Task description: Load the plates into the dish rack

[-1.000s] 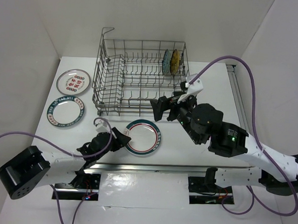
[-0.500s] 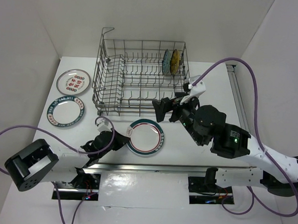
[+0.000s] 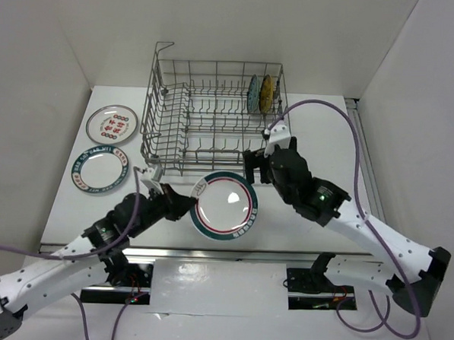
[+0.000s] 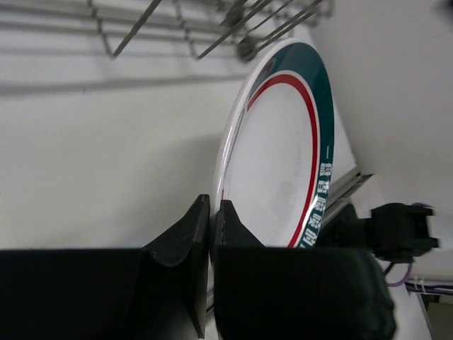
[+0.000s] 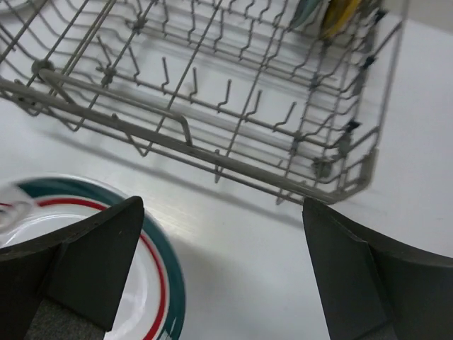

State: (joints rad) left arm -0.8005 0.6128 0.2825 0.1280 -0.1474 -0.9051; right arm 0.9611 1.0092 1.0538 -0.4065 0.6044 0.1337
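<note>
1. Left gripper [image 3: 187, 207], lower centre of the top view: jaws closed on the near rim of the green-rimmed plate [image 3: 225, 206]. The left wrist view shows both fingers [image 4: 198, 237] pinching only the thin edge of that plate [image 4: 283, 163].
2. The plate looks raised and tilted, just in front of the dish rack [image 3: 150, 113] and not in it.
3. Right gripper [image 3: 250, 165], centre of the frame: jaws spread wide and holding nothing. In its own view it [image 5: 223, 262] hangs between the plate [image 5: 152, 283] and the rack's near side [image 5: 212, 142].
4. Risk: an edge pinch on a broad plate. It may swing or slide out of the fingers when tipped upright.
5. Risk: the plate's far rim could strike the rack's near rail or a tine on entry and be levered loose.
6. Risk: the right gripper sits close to the plate's far edge. A lift straight toward the rack may hit it.
7. Rack contents: a teal plate [image 3: 252, 93] and a yellow-brown plate [image 3: 266, 93] stand on edge side by side in the upper right corner. The other tine rows are bare.
8. On the table [image 3: 320, 129], left of the rack: a plate with red marks [image 3: 112, 123], and below it a second green-rimmed plate [image 3: 100, 169], both flat.
</note>
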